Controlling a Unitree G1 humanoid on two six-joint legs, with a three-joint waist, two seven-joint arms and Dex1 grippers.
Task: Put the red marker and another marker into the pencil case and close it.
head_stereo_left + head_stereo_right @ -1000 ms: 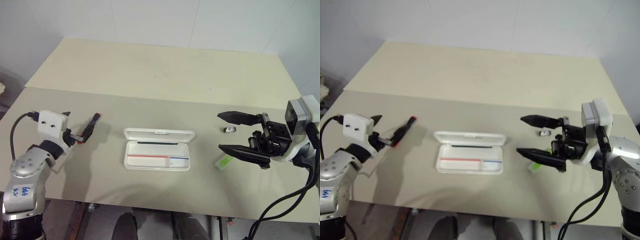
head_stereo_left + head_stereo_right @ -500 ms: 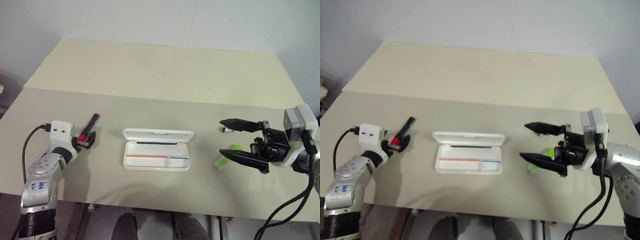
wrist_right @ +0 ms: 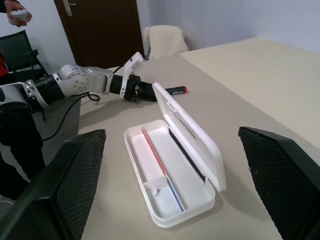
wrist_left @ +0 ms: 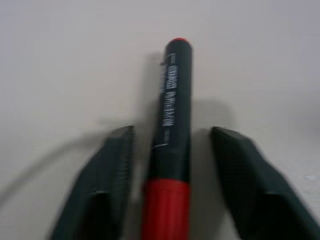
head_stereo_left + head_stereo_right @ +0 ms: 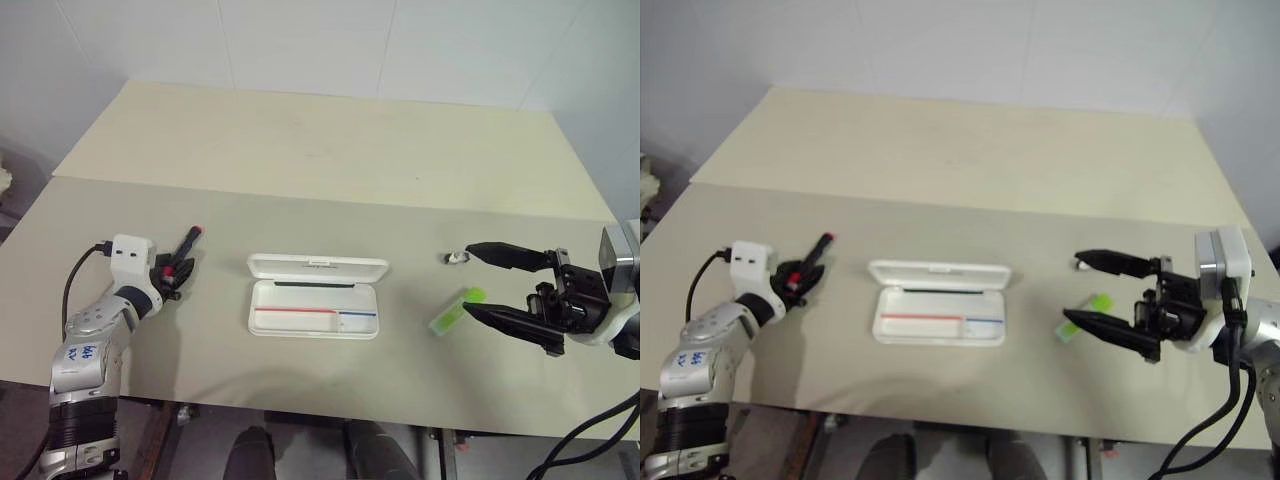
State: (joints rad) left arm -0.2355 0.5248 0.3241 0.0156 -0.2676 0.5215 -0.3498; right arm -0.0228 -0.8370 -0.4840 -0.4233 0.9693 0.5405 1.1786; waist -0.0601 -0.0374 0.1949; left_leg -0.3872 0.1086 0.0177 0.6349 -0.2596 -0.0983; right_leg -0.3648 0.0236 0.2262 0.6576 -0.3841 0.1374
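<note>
The red marker (image 4: 172,135), a slim black barrel with a red cap, lies on the table (image 5: 300,150) left of the pencil case (image 5: 317,297), between the partly open fingers of the left gripper (image 5: 172,274), which flank it with small gaps and do not yet clamp. Picking it up is the step in hand; next the fingers must pinch, then lift it toward the case, which lies open. The right gripper (image 5: 480,282) hangs wide open, empty, just beside the green marker (image 5: 452,311).

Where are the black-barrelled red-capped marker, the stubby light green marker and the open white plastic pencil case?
black-barrelled red-capped marker (image 4: 172,100): left wrist view, black barrel.
stubby light green marker (image 5: 450,316): left eye view, mid-body.
open white plastic pencil case (image 5: 318,269): left eye view, raised lid.
</note>
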